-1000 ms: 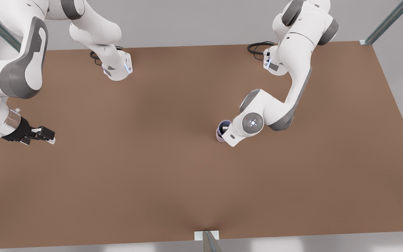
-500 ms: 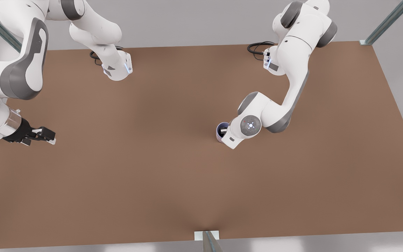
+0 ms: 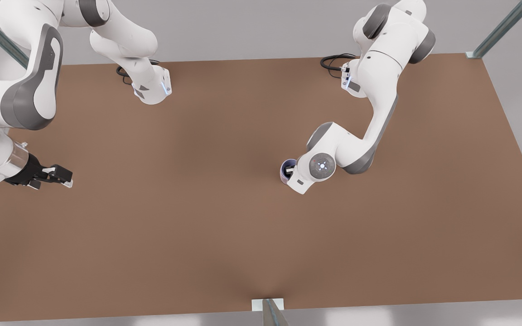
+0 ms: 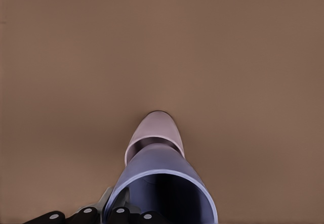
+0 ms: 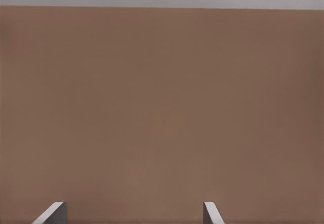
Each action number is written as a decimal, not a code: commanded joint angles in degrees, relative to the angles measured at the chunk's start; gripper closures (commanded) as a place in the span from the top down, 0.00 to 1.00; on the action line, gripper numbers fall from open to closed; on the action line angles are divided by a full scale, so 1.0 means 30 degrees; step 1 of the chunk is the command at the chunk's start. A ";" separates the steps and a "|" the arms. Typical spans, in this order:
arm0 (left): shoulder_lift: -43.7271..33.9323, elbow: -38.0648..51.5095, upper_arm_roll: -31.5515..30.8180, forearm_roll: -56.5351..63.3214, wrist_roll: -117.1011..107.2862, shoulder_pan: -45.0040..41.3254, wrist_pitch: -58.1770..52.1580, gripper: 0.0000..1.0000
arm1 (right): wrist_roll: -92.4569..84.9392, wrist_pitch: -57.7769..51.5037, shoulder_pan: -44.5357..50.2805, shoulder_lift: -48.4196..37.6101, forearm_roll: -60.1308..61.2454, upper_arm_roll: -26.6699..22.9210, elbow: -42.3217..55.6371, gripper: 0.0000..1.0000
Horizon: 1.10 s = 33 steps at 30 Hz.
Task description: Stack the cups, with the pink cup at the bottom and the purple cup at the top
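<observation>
So the purple cup [image 4: 161, 181] is sitting nested in the pink cup [image 4: 154, 130], pink underneath with its lower part sticking out past the purple one in the left wrist view. In the front view the purple cup [image 3: 285, 168] stands on the brown table [image 3: 197, 217], a bit toward the front view's right of the table's middle, half tucked under the wrist of the arm bent over it.

That arm carries the left gripper [image 4: 109, 211], right down at the purple cup's rim. Its dark fingers [image 4: 83, 215] lie against the cup wall on the outside, and one looks to reach inside the mouth, but honestly I can't tell if it's actually pinching the rim or slack.

The right gripper [image 3: 59, 176] hangs over the table's edge on the front view's left, well apart from the cups, waiting. Its fingertips [image 5: 53, 213] are spread wide, nothing between them.
</observation>
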 commanded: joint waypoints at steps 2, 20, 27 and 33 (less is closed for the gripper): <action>0.0079 0.0035 0.0015 -0.0002 -0.0693 0.0026 0.0004 0.21 | -0.0080 0.0082 0.0001 -0.0066 0.0014 -0.0001 0.0010 1.00; 0.0255 0.0094 0.0015 0.0203 -0.0751 -0.0120 0.0180 1.00 | -0.0080 0.0111 0.0001 -0.0037 -0.0016 -0.0001 0.0010 1.00; -0.0096 0.4282 0.2093 0.0291 0.1266 0.0173 -0.2952 1.00 | -0.0109 0.0082 0.0001 -0.0095 -0.0045 -0.0001 0.0010 1.00; -0.3229 0.4753 0.9097 0.1372 1.1467 0.0115 -0.3981 1.00 | -0.0080 0.0111 0.0001 -0.0037 -0.0016 -0.0001 0.0010 1.00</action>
